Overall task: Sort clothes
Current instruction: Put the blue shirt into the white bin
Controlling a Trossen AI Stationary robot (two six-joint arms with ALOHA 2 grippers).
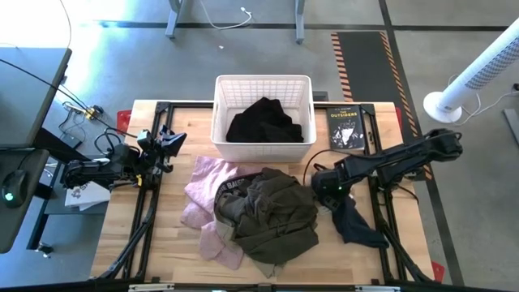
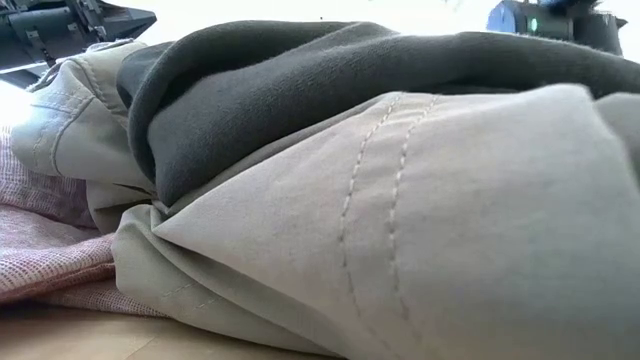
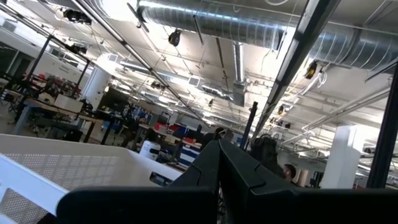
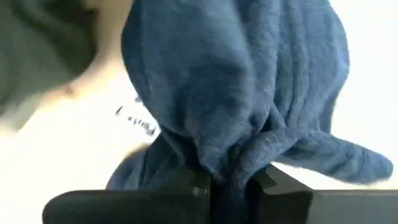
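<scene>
A black garment lies in the white basket at the table's far middle. An olive-brown garment lies on top of the khaki trousers, whose black lettered waistband shows, and a pale pink garment lies under them on the left. The low view shows the trousers, the olive garment and the pink garment up close. My right gripper is shut on the navy garment, right of the pile. My left gripper is shut and empty, left of the basket. My right gripper pinches a bunched fold of the navy garment between its two fingers, several layers gathered together. The fingers come from the table's right side, pointing almost straight down. The garment hangs slack from the fingers, and its lower end seems to lie on the table.
A small black book lies right of the basket. Black frame rails run along the table's left and right sides. Bare wood shows at the near left and near right. The left wrist view looks over the basket's rim into the room.
</scene>
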